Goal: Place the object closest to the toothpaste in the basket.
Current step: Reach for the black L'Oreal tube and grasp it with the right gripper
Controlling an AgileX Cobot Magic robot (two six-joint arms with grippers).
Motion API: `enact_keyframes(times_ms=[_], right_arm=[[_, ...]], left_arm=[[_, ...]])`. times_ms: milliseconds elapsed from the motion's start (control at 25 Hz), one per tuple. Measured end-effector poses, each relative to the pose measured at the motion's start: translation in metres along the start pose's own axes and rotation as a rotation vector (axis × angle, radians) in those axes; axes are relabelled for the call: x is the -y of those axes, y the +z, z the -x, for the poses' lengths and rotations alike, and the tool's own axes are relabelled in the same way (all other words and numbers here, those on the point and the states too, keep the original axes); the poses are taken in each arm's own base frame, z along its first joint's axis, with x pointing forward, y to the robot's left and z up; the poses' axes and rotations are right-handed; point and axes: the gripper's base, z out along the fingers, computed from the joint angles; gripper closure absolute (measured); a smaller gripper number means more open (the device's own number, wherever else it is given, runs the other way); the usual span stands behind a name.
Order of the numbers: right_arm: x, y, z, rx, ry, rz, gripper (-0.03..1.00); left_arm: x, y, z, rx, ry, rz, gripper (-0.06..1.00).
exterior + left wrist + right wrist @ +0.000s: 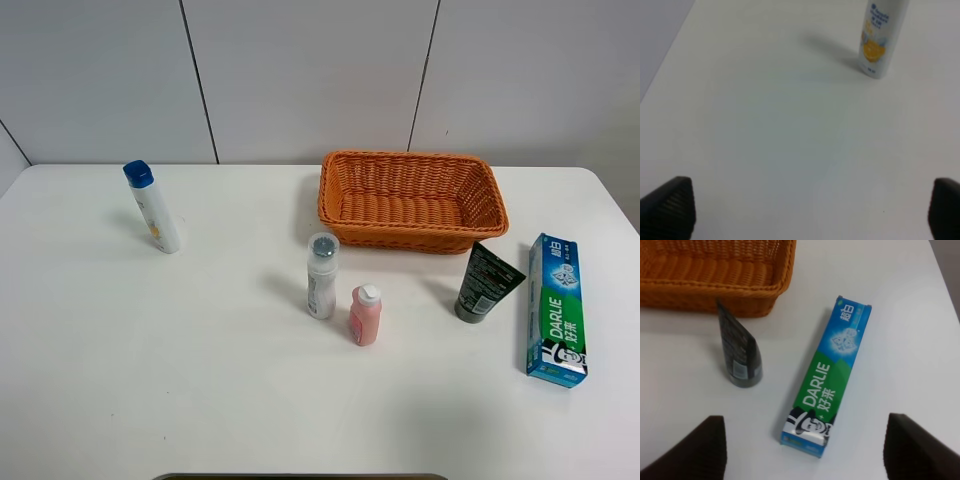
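The Darlie toothpaste box (556, 309) lies flat at the right of the table; it also shows in the right wrist view (830, 377). The dark grey tube (485, 283) stands cap-down just left of it, nearest to it, and shows in the right wrist view (738, 350). The orange wicker basket (412, 200) sits behind the tube and is empty; its wall shows in the right wrist view (710, 287). My right gripper (805, 452) is open, hovering short of the toothpaste and tube. My left gripper (810, 210) is open over bare table. Neither arm shows in the exterior high view.
A white bottle with a blue cap (153, 207) stands at the far left, also in the left wrist view (880, 37). A white bottle with a grey cap (321, 276) and a small pink bottle (364, 315) stand mid-table, in front of the basket.
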Motion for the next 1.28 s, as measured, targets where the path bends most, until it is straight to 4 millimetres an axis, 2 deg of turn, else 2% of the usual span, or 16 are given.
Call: enact_keyframes(times_ms=[160,320,400,520,640,720,840,1000,1280], right_arm=[[0.005,0.025,0.046,-0.153,-0.059,-0.014,0.3],[0.006,0.076,0.088,-0.372,-0.117,0.014,0.3],[0.002,0.111,0.101,-0.532,-0.185,0.069,0.3],[-0.017,0.161,0.115,-0.695,-0.3,0.163,0.3],[-0.041,0.2,0.129,-0.742,-0.403,0.228,0.3],[-0.052,0.224,0.133,-0.781,-0.437,0.248,0.3],[-0.058,0.252,0.134,-0.822,-0.458,0.249,0.3],[-0.063,0.275,0.126,-0.86,-0.481,0.26,0.3],[-0.07,0.303,0.107,-0.918,-0.489,0.302,0.3]], left_arm=[[0.0,0.0,0.0,0.0,0.0,0.0,0.0],[0.0,0.0,0.0,0.0,0.0,0.0,0.0],[0.0,0.0,0.0,0.0,0.0,0.0,0.0],[0.0,0.0,0.0,0.0,0.0,0.0,0.0],[0.0,0.0,0.0,0.0,0.0,0.0,0.0],[0.0,0.0,0.0,0.0,0.0,0.0,0.0],[0.0,0.0,0.0,0.0,0.0,0.0,0.0],[0.0,0.0,0.0,0.0,0.001,0.002,0.0],[0.0,0.0,0.0,0.0,0.001,0.002,0.0]])
